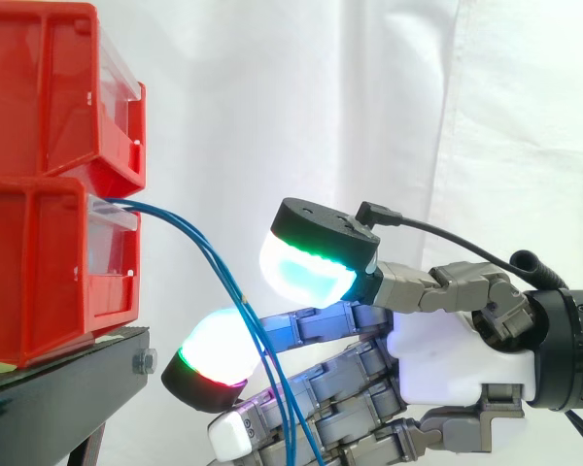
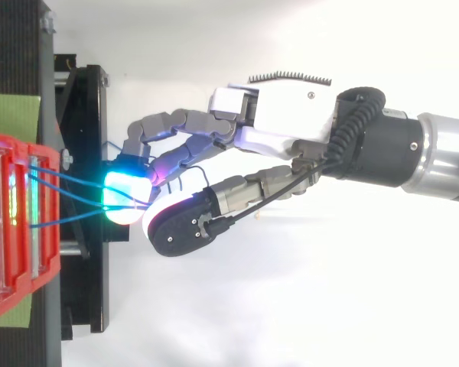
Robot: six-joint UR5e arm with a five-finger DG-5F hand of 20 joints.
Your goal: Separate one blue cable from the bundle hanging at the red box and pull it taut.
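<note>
Hanging from the red bin (image 1: 39,272) (black stand (image 1: 58,374) beneath), blue cables (image 1: 235,296) cross the loose-fingered hand (image 1: 457,354).

Light: bright, soft and even, from no single visible lamp.
White curtain (image 1: 272,97): evenly lit, with faint grey shading in its folds.
White ground (image 2: 291,306): washed out to near pure white.
Hand (image 1: 457,349): its pads (image 1: 306,272) glow cyan and white. In the top view one pad burns out, tinting the red bins (image 2: 11,191) cyan.
Black stand (image 1: 58,388): dark, with a green sheen at its edge.
</note>
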